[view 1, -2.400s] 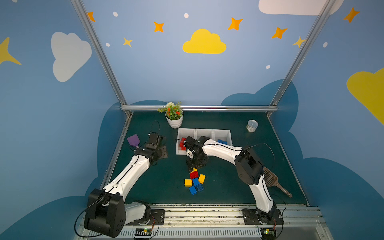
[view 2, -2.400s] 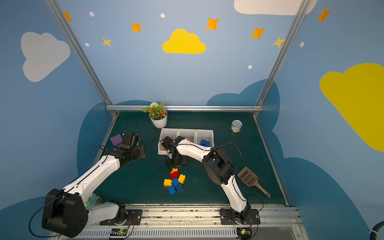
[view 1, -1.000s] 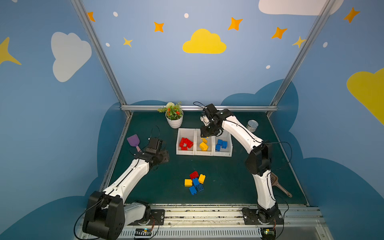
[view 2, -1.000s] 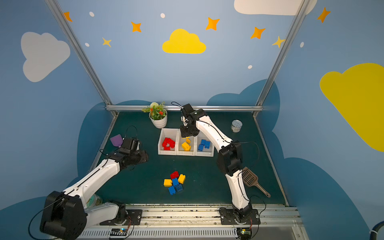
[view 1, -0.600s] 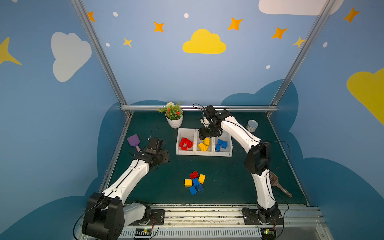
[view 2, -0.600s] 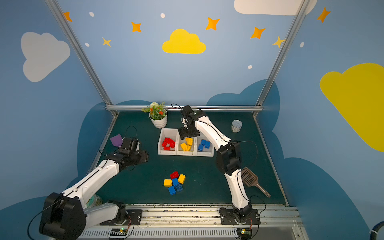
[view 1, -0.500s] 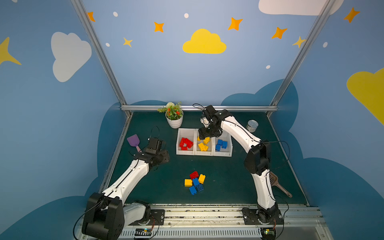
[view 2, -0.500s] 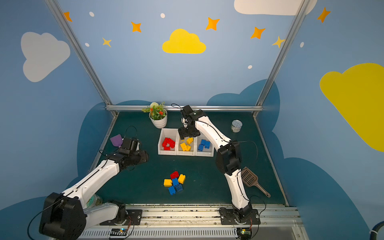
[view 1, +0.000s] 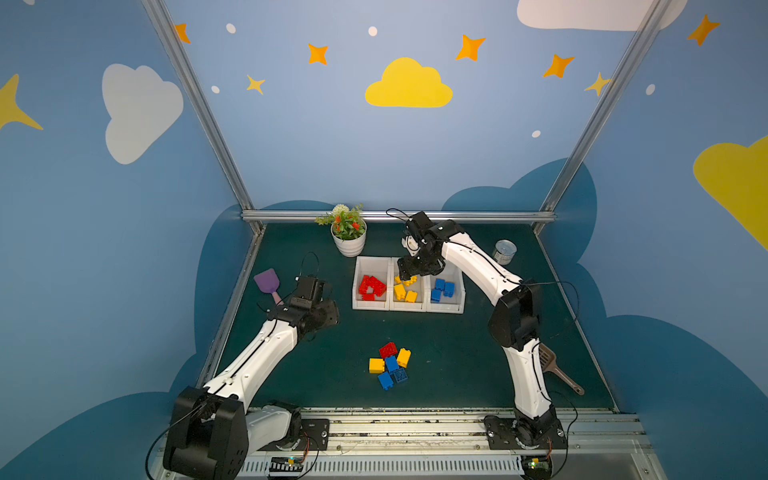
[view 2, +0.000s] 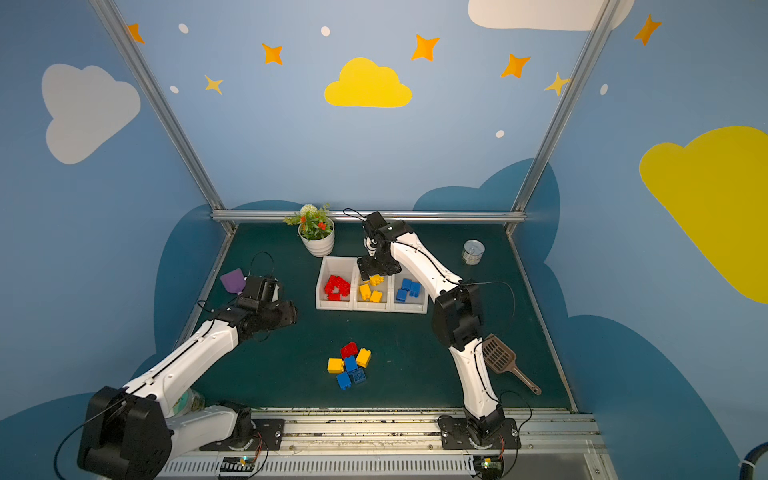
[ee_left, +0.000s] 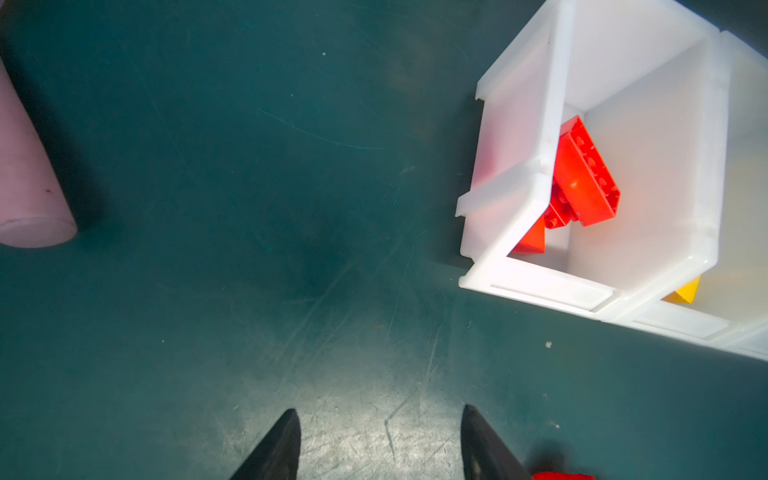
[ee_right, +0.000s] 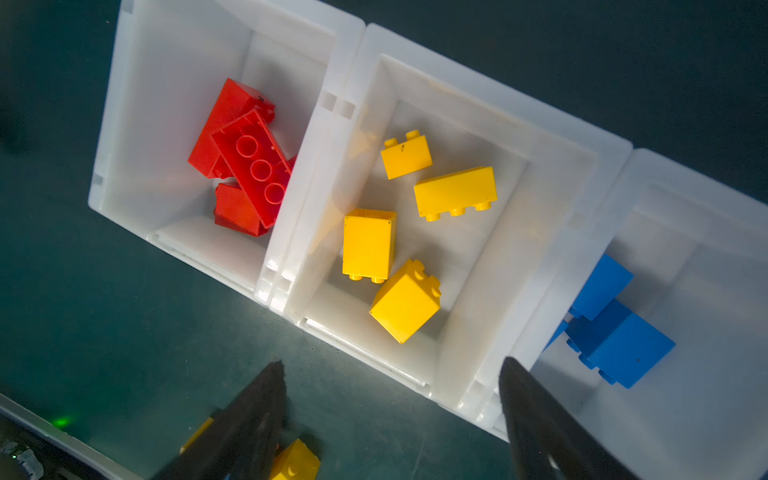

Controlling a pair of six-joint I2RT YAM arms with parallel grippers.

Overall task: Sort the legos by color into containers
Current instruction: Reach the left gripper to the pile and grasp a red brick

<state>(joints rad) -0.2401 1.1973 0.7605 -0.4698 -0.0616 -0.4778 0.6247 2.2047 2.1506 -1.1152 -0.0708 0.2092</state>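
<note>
Containers (view 1: 444, 308): three-bin row, mid-surface toward back edge, colours separated.
Right gripper (ee_right: 392, 361): above middle bin (ee_right: 478, 266), jaws newly spread, empty; yellow brick (view 1: 409, 281) just released inside.
Left gripper (ee_left: 378, 415): jaws parted, empty, toward left edge.
Loose legos (view 1: 390, 365): six remain near front edge.

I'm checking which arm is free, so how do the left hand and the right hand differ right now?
The left hand hangs over bare green mat beside the bin of red bricks; the right hand hangs over the middle bin of yellow bricks. The right hand's jaws stand wider apart than the left hand's. Both are open and hold nothing.
</note>
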